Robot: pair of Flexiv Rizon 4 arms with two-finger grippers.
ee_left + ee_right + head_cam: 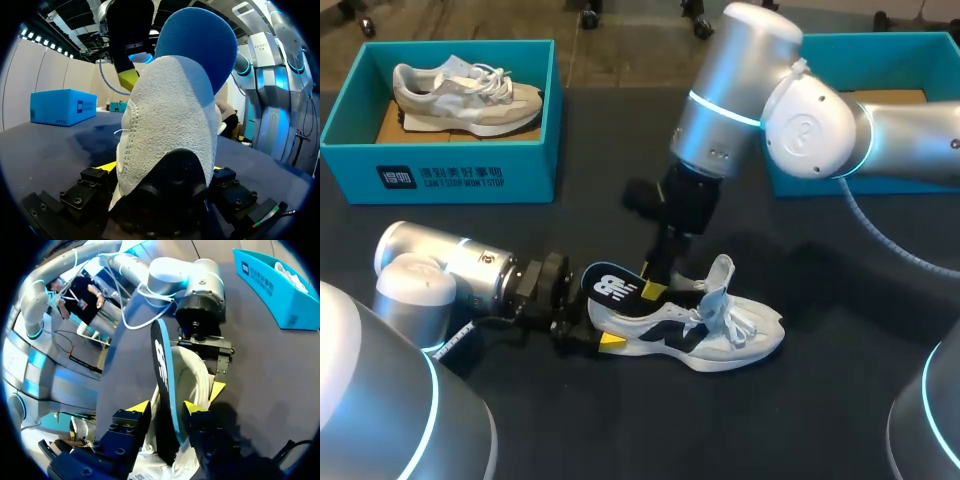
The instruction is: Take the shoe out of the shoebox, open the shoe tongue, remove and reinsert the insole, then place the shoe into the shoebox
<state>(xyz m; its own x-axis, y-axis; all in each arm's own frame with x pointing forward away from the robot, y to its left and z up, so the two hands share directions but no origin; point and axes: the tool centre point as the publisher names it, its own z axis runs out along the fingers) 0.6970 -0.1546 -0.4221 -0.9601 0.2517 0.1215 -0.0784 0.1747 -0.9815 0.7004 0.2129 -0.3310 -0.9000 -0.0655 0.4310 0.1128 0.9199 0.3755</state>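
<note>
Removal seems underway; right gripper [166,407] straddles the blue foam insole [608,285] upright in the white mesh sneaker [740,345], left gripper [160,167] clamps its heel [170,125]; next, likely a clean lift.

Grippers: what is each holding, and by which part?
Left gripper clamps the white shoe by its heel. Right gripper straddles the upright insole low down; whether it actually grips cannot be told.

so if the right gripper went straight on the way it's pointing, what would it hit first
Most likely the white mesh sneaker, at its heel collar: the right gripper points down into its opening, jaws part open around the black-and-blue foam insole standing out of it. Depth is hard to judge.
</note>
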